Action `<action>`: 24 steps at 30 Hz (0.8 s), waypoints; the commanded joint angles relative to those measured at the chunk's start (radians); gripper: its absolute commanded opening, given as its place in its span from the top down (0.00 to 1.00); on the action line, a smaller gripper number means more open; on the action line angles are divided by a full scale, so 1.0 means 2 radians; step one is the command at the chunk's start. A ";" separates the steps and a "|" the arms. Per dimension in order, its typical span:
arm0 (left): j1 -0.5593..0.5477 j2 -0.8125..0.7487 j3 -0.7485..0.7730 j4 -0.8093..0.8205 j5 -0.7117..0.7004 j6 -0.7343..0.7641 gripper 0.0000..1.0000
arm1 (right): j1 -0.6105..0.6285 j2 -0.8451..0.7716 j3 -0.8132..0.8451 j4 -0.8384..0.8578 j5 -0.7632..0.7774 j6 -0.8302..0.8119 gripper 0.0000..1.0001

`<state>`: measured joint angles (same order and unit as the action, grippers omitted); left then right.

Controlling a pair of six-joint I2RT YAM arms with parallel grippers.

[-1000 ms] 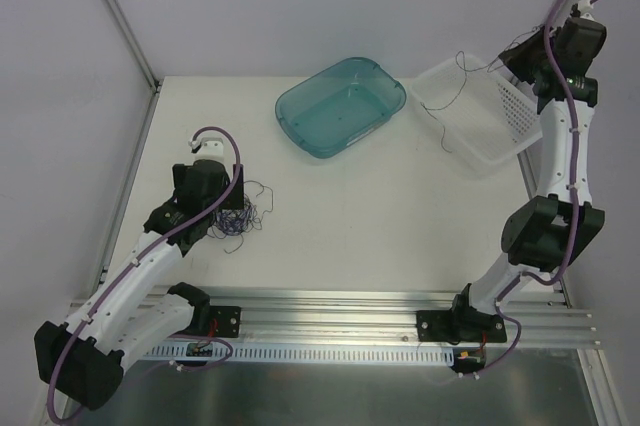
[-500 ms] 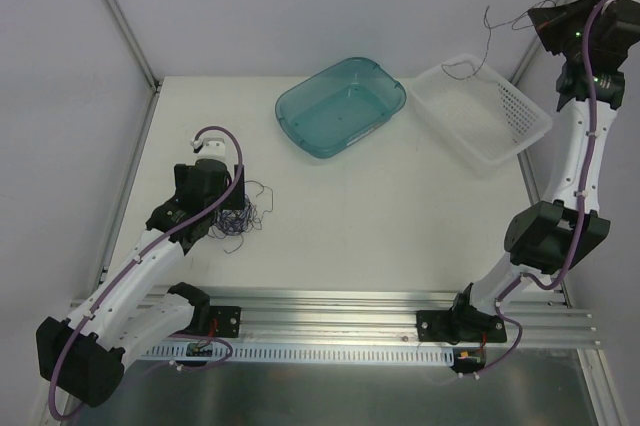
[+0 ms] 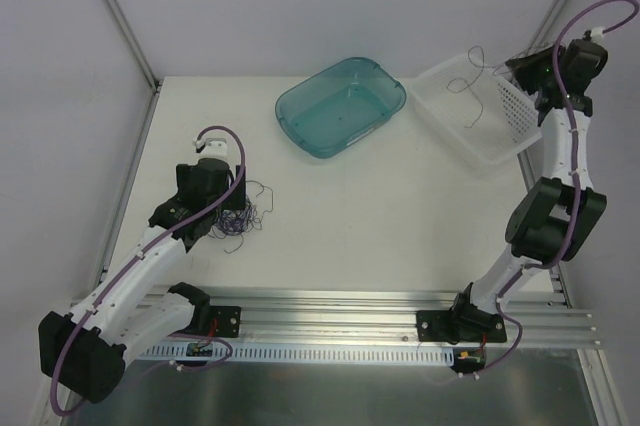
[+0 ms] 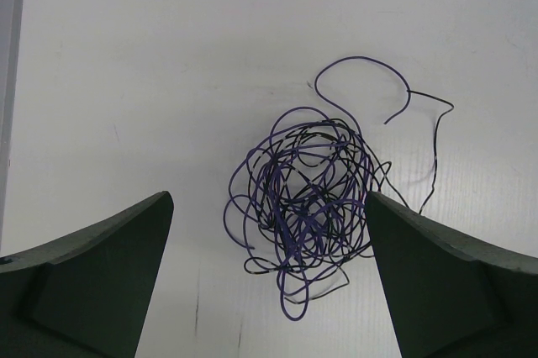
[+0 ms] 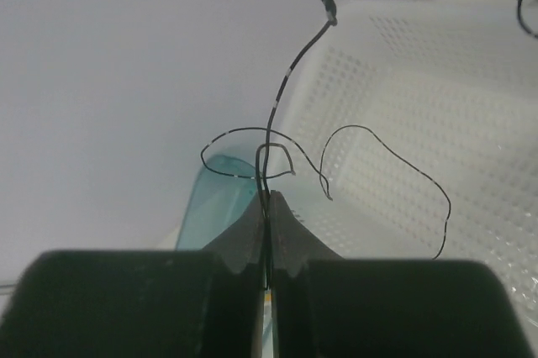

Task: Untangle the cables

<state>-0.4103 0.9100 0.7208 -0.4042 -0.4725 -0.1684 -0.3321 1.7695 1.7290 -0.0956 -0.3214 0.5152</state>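
left claw [image 4: 267, 202]: wide open, facing down | right claw [image 5: 269, 207]: closed, outstretched

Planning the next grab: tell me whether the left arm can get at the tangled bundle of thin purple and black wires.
Probably yes. The open left hand hangs right over the tangled bundle of thin purple and black wires, which lies uncovered on the white table.

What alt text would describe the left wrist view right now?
A knotted bundle of thin purple and black wiry cables lies on the white table, between the left gripper's wide-open dark fingers; nothing is gripped.
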 commanded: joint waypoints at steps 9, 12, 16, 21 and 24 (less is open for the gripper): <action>0.006 0.005 0.003 0.007 0.011 0.004 0.01 | 0.010 0.060 -0.020 -0.061 0.008 -0.052 0.34; 0.006 0.001 0.003 0.007 0.020 0.002 0.01 | 0.018 0.024 0.014 -0.144 0.036 -0.103 0.21; 0.006 -0.004 0.003 0.007 0.037 0.000 0.01 | 0.039 -0.037 0.027 -0.251 0.078 -0.170 0.11; 0.006 -0.001 0.005 0.005 0.057 -0.006 0.01 | 0.089 -0.144 -0.018 -0.330 0.143 -0.211 0.03; 0.006 0.008 0.006 0.003 0.069 -0.015 0.01 | 0.136 -0.220 -0.097 -0.330 0.135 -0.218 0.03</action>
<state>-0.4103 0.9188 0.7208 -0.4053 -0.3767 -0.1738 -0.1226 1.4559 1.6405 -0.6342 -0.0998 0.1509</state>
